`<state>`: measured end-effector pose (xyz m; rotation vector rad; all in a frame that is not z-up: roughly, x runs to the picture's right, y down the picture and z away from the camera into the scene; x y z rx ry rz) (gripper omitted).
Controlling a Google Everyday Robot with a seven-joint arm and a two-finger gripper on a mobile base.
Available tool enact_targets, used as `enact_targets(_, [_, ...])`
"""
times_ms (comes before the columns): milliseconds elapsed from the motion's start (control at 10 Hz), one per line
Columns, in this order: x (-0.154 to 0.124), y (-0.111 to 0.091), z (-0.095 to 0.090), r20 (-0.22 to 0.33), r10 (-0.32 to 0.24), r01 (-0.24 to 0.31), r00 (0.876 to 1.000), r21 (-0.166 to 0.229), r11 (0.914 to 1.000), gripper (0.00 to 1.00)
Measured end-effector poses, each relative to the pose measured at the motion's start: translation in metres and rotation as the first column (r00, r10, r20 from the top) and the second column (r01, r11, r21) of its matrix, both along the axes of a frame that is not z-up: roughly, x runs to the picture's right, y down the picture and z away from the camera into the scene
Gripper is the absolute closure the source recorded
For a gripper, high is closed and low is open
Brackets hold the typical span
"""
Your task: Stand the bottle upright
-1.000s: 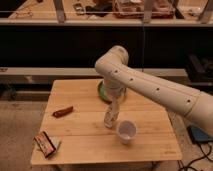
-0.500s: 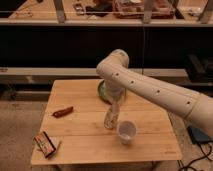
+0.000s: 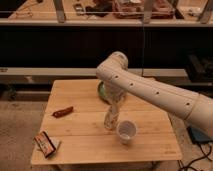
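Note:
The bottle is whitish with a pale label. It hangs nearly upright over the wooden table, leaning slightly, its base above the boards near the middle. My gripper comes straight down from the white arm onto the bottle's upper part and is shut on it. The gripper hides the cap.
A white cup stands just right of and in front of the bottle, almost touching it. A green object lies behind the arm. An orange-red snack packet lies at the left, and another packet sits at the front left corner.
The arm's elbow has shifted slightly downward, and the bottle has come a little lower. The other things have not moved.

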<state>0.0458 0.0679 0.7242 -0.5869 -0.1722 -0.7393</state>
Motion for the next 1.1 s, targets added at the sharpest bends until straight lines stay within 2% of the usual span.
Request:
enact_targets(400, [-0.009,0.004,-0.001,0.022,0.005,-0.004,1.000,-0.016,0.9999,0.94])
enact_targets(800, [-0.005,-0.017,-0.005,0.036,0.045,-0.045,0.998,0.002,0.9990,0.94])
enact_targets(1100, [-0.003,-0.022,-0.007,0.044,0.054,-0.055,0.998,0.004,0.9985,0.94])
